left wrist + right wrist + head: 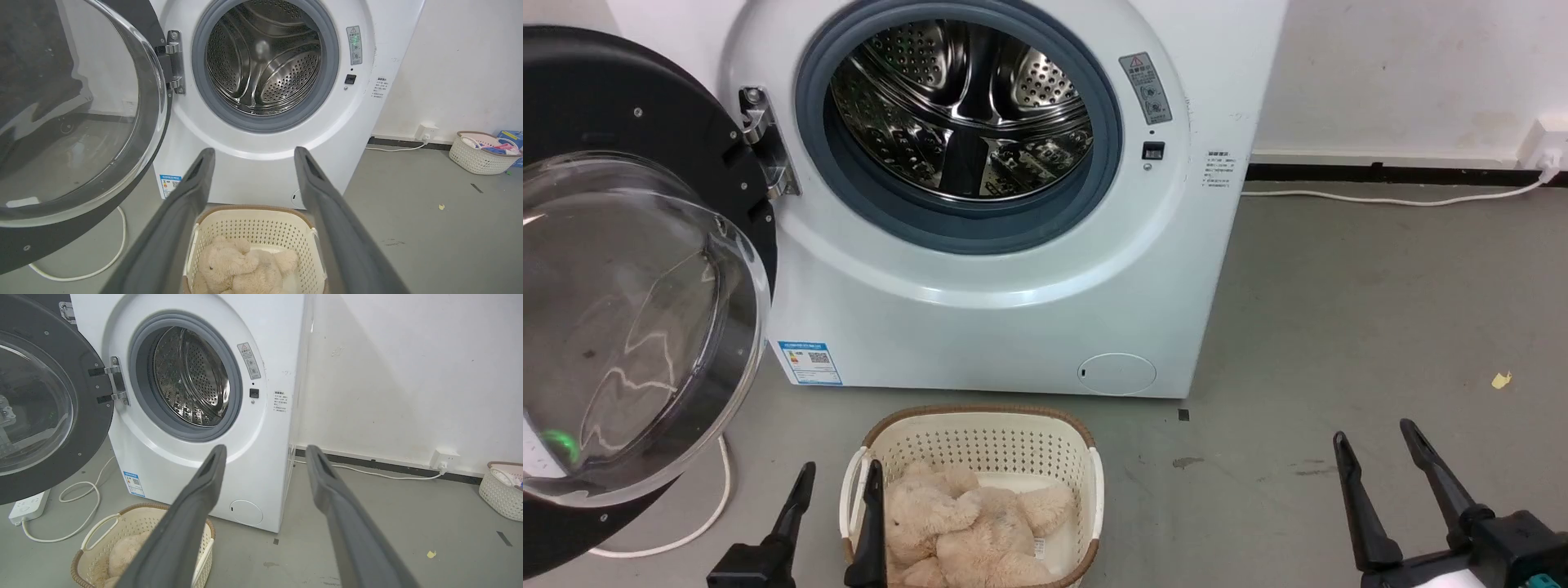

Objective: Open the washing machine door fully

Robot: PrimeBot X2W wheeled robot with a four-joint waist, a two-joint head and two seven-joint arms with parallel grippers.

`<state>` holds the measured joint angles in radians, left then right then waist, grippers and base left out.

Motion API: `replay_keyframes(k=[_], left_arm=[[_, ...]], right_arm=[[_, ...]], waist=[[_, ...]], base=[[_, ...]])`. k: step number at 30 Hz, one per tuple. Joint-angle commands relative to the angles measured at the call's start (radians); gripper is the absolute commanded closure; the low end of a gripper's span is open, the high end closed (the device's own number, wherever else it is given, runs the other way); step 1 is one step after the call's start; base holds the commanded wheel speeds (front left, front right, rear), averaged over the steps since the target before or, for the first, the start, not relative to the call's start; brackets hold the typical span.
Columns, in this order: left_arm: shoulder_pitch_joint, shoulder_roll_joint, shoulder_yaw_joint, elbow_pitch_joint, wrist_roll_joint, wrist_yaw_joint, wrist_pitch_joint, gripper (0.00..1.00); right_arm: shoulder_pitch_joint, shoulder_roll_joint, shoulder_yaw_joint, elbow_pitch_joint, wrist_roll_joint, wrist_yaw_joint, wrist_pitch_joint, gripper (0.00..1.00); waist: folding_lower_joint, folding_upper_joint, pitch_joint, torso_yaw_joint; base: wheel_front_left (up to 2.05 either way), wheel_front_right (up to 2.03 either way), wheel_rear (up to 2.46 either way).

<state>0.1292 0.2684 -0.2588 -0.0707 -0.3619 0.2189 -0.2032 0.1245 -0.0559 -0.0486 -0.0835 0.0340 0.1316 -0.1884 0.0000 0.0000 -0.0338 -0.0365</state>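
Grey floor (1339,327); washing machine door (629,327) open, left gripper (840,467) and right gripper (1374,430) wide; right-wrist view adds power strip (28,502).

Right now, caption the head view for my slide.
Round black-rimmed glass door wide open; left end effector, right end effector open.

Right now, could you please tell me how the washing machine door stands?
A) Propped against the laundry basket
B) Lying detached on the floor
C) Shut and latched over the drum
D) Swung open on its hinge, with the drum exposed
D: the washing machine door hangs swung out on its metal hinge at the left of the head view, and the steel drum is in plain sight.
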Motion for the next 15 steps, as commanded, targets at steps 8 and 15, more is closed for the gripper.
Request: replay_keyframes(k=[8, 15], left_arm=[[0.006, 0.0, -0.008, 0.0, 0.007, 0.011, -0.001, 0.0], [-0.001, -0.001, -0.007, 0.0, 0.003, 0.012, 0.001, 1.0]], right_arm=[[0.015, 0.006, 0.004, 0.014, 0.012, -0.001, -0.008, 0.0], [-0.001, 0.0, 0.003, 0.013, 0.009, 0.0, -0.001, 1.0]], waist=[[0.0, 0.0, -0.003, 0.001], [0.0, 0.0, -0.001, 0.002]], base=[[0.0, 0.0, 0.0], [0.0, 0.0, 0.0]])
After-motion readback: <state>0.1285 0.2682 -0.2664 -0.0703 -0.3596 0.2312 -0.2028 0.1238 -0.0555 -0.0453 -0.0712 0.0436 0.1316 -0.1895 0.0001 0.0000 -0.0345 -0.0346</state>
